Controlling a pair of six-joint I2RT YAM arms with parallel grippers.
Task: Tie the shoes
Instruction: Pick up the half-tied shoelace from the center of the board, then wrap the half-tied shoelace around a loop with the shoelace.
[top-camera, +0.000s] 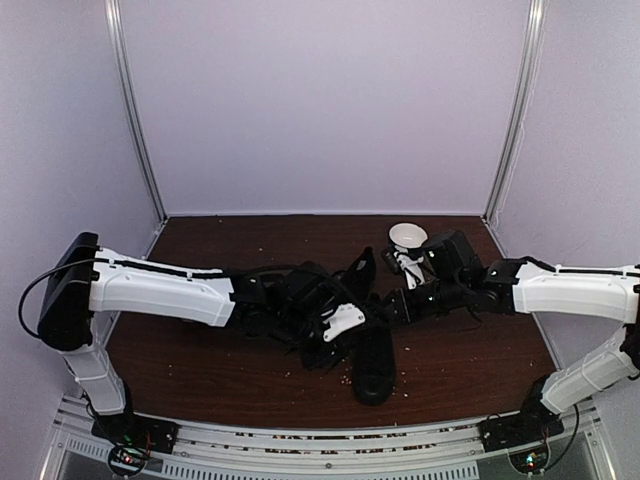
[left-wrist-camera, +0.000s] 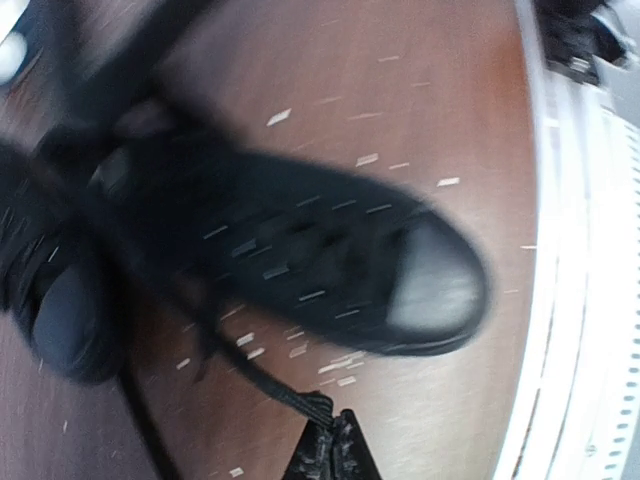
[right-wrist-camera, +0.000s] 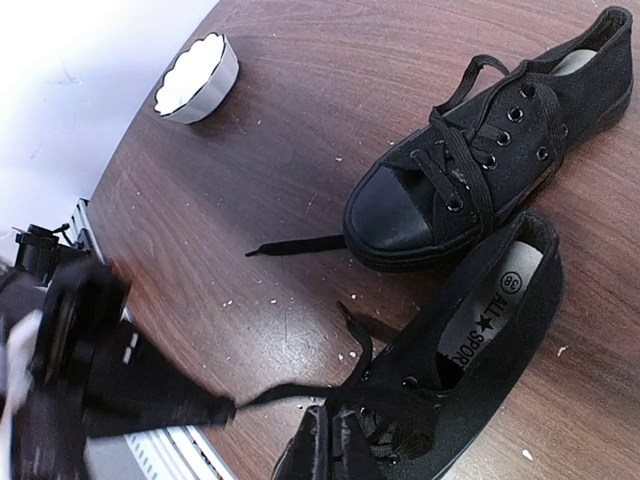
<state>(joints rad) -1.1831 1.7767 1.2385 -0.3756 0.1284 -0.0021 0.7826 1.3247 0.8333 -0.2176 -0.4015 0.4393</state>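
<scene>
Two black lace-up shoes lie mid-table. In the right wrist view one shoe (right-wrist-camera: 490, 150) lies farther off with a loose lace end on the wood. The nearer shoe (right-wrist-camera: 480, 330) is right at my right gripper (right-wrist-camera: 345, 445). That gripper is shut at this shoe's laces; whether it pinches one is hidden. A thin lace (right-wrist-camera: 290, 392) runs taut from this shoe to my left gripper (right-wrist-camera: 215, 410). In the blurred left wrist view my left gripper (left-wrist-camera: 333, 420) is shut on that lace (left-wrist-camera: 270, 390), below a shoe (left-wrist-camera: 300, 240). From above, one shoe (top-camera: 375, 370) points at the near edge.
A white bowl (top-camera: 407, 236) stands at the back right, and a white bowl (right-wrist-camera: 197, 78) shows in the right wrist view. Pale crumbs dot the brown table (top-camera: 220, 360). The metal rail (left-wrist-camera: 585, 300) runs along the near edge. Both arms meet near the centre.
</scene>
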